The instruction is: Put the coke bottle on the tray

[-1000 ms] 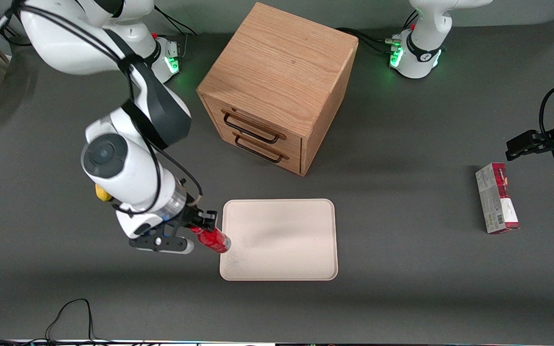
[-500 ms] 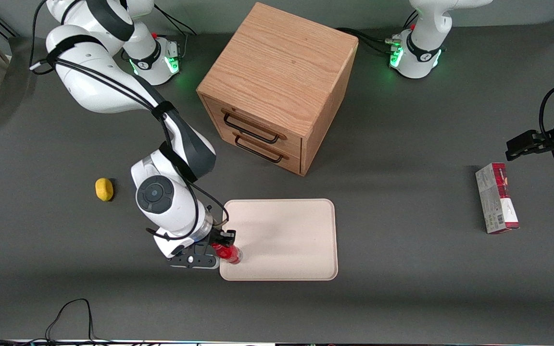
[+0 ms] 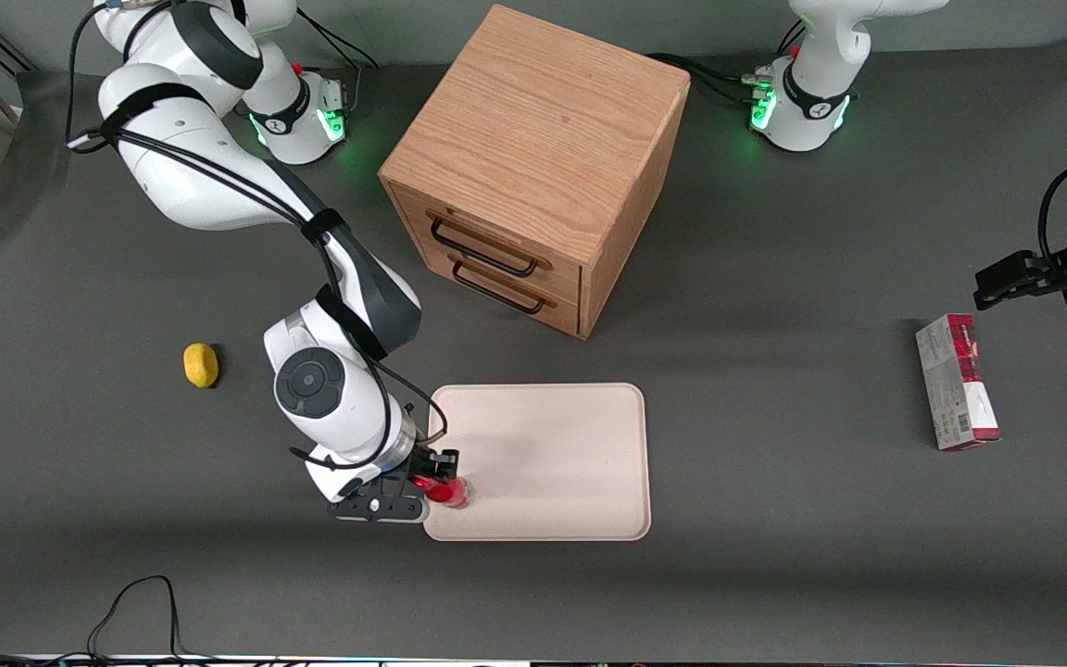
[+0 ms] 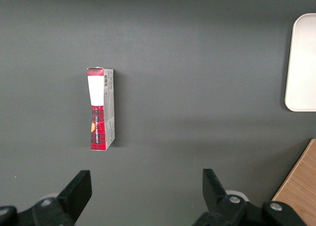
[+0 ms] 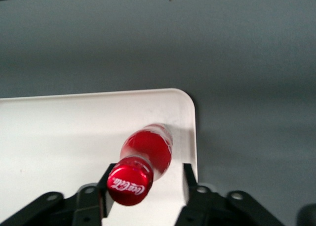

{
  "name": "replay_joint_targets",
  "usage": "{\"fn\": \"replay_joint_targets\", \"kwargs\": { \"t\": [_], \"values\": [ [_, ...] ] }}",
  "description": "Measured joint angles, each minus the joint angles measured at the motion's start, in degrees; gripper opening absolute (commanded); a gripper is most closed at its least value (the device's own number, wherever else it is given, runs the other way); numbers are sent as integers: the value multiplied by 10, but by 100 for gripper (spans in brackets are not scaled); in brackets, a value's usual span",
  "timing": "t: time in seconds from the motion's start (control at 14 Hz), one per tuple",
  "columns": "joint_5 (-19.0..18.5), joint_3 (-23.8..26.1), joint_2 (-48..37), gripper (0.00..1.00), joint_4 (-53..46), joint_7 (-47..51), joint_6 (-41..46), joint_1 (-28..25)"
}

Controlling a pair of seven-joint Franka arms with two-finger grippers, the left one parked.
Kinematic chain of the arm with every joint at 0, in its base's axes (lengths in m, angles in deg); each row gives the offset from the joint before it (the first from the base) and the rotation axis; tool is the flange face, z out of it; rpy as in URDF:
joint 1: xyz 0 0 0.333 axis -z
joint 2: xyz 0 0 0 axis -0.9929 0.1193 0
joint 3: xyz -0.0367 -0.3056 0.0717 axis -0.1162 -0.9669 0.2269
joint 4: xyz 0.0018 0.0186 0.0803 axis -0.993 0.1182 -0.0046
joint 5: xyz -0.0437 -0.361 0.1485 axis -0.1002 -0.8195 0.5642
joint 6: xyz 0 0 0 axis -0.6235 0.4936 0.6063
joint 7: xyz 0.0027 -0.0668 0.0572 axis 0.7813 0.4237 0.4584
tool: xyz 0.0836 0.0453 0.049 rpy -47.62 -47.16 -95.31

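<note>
The wooden drawer cabinet [image 3: 538,167] stands on the dark table [image 3: 774,556], and nearer to the front camera lies the beige tray [image 3: 552,463]. The gripper [image 3: 432,482] hangs over the tray's corner toward the working arm's end, its fingers [image 5: 190,186] open around the coke bottle [image 5: 145,157] just below the red cap, the bottle standing nearly upright over the tray just inside its rim. A small yellow object [image 3: 201,365] lies farther toward the working arm's end, and a red-and-grey carton [image 3: 957,381] lies toward the parked arm's end.

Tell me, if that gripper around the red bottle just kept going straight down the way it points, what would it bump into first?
Most likely the tray. The gripper points down with the coke bottle between its fingers, over the tray's corner nearest the front camera, so its fingers would meet the tray first.
</note>
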Motion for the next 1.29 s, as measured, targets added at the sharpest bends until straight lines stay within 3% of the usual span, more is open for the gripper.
{"fn": "replay_joint_targets", "kwargs": {
  "t": [0.36, 0.64, 0.93, 1.07, 1.29],
  "values": [
    [-5, 0, -1, 100, -8, 3, -18, 0],
    [3, -12, -55, 100, -21, 3, 100, 1],
    [156, -155, -187, 100, 47, -95, 170, -31],
    [186, -214, -273, 100, 128, -151, 194, -40],
    [199, -287, -404, 100, 261, -207, 218, -50]
  ]
}}
